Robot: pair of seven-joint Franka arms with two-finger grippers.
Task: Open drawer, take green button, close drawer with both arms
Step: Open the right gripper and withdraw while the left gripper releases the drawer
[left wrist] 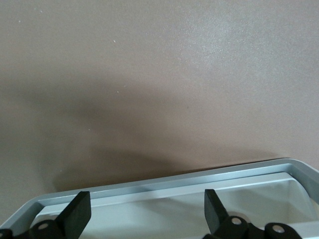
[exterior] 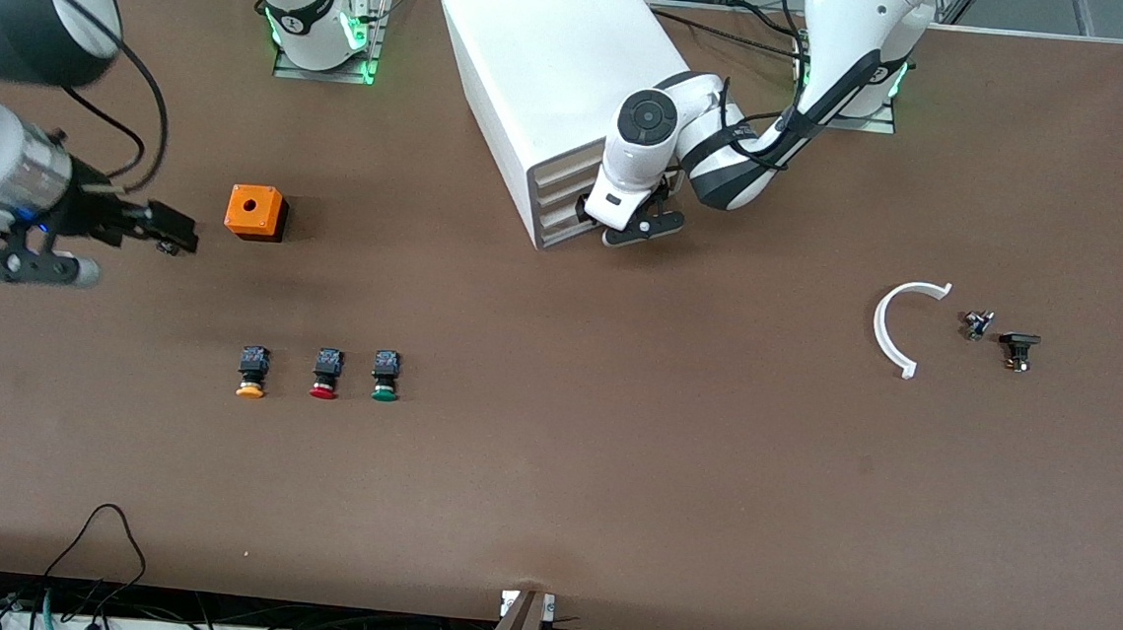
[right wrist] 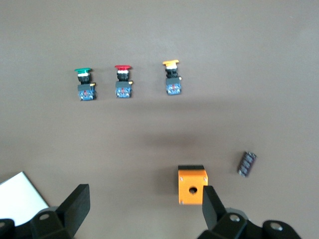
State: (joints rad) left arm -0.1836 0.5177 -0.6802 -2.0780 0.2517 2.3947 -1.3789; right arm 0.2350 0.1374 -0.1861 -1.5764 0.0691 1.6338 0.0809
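The white cabinet (exterior: 549,67) stands between the two arm bases, and its stacked drawer fronts (exterior: 558,196) look flush. My left gripper (exterior: 590,214) is at those fronts. In the left wrist view it (left wrist: 144,196) is open, with both fingertips on the same side of the drawer's pale rim (left wrist: 164,185) and nothing between them. The green button (exterior: 385,376) lies on the table beside a red-capped one (exterior: 325,375) and a yellow-orange one (exterior: 253,373). It also shows in the right wrist view (right wrist: 84,82). My right gripper (exterior: 172,229) hangs open and empty (right wrist: 145,191) over the table beside the orange box (exterior: 255,212).
A small dark part (right wrist: 246,163) lies on the table near the orange box (right wrist: 192,185). A white arc (exterior: 902,324) and two small dark parts (exterior: 977,324) (exterior: 1019,349) lie toward the left arm's end of the table.
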